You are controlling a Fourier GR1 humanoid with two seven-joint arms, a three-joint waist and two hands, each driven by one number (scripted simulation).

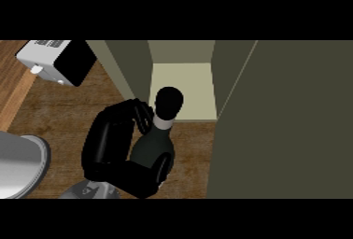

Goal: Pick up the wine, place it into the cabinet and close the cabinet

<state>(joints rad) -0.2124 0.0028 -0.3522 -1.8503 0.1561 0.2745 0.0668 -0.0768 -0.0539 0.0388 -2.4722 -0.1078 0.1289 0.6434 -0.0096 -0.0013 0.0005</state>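
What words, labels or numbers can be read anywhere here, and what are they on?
No text here can be read.
Appliance: small grey marks on its white top, too small to read.
Bottle, held in the left hand: no label shows.
Cabinet: plain, no writing.

I can read nothing here. The white appliance (41, 59) has dark marks on its top, too small for me to make out; the wine bottle (148, 145) shows only a plain pale neck band.
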